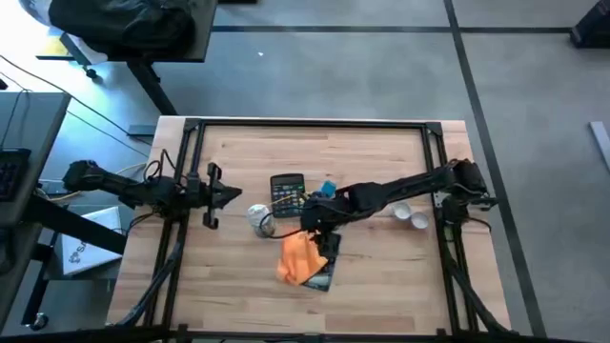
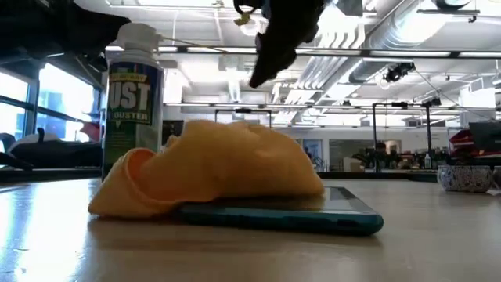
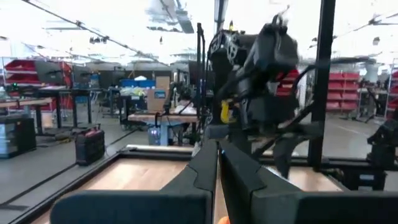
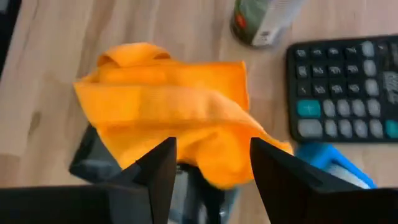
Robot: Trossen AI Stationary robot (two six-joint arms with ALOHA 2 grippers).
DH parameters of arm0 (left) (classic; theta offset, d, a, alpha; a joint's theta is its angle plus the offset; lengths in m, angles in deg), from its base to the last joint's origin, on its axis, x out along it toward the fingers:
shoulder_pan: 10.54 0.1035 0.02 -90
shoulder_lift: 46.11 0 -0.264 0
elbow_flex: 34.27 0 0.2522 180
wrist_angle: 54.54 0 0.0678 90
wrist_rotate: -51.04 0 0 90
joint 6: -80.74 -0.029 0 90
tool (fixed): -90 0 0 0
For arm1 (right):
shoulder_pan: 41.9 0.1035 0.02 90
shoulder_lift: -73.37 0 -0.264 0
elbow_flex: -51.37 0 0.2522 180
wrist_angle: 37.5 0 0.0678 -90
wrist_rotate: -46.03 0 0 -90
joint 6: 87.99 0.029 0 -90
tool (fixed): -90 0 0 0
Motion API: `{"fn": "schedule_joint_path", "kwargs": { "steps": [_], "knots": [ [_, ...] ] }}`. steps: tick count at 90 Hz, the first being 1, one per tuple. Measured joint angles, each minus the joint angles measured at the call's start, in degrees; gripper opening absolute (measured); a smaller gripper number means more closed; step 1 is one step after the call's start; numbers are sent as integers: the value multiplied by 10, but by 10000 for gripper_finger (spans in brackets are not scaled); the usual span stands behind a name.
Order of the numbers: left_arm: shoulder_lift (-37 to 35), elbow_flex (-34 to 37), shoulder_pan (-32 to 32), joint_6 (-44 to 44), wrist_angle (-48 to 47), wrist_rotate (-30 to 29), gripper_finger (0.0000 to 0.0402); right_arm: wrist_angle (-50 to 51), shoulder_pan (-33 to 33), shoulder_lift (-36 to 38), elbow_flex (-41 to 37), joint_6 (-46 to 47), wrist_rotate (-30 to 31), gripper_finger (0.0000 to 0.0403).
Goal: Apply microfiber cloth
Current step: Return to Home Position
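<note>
Orange cloth (image 1: 298,255): bunched in a soft heap over one end of the tablet, one edge spilling onto the wood. Nothing grips it.
Tablet (image 1: 323,278): flat on the table toward the front middle. It has a teal rim, and the low view shows its far end bare of cloth.
Right gripper (image 4: 211,168): hangs above the cloth and clear of it. Its fingers (image 4: 158,171) are spread apart and empty, and its wrist view looks down between them onto the folds.
Left gripper (image 1: 227,195): raised at the left side of the table, pointing toward the centre. Its fingers (image 3: 202,174) are pressed together and hold nothing.
Can (image 2: 133,110): a duster spray can standing upright behind and to the left of the cloth, off to the left of the calculator.
Calculator (image 1: 288,190): black, lying flat and keys up, farther back than the can.
Blue object (image 4: 329,163): small, just beside the calculator on the right arm's side.
White cups (image 1: 410,216): two small ones on the wood below the right arm, well apart from the cloth.
Table (image 1: 381,286): light wood inside a dark frame.
</note>
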Motion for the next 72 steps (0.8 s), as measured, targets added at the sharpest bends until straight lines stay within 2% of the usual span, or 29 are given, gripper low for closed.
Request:
{"fn": "schedule_joint_path", "kwargs": {
  "steps": [9, 22, 55, 65, 72],
  "knots": [
    [0, 0, -3, 4, 3, 3, 0, 3, 1, 32, -1, -24, 25, 168],
    [0, -3, -6, 16, -1, 0, 0, -74, 2, 103, -61, -49, 33, 140],
    [0, -5, -11, 15, -17, 0, 0, -355, -39, 361, -383, -5, 30, 51],
    [0, -5, -11, 15, -17, 0, 0, -448, -54, 446, -480, 11, -4, 13],
    [0, -5, -11, 15, -17, 0, 0, -493, -68, 501, -536, 32, -31, 4]
  ]
}}
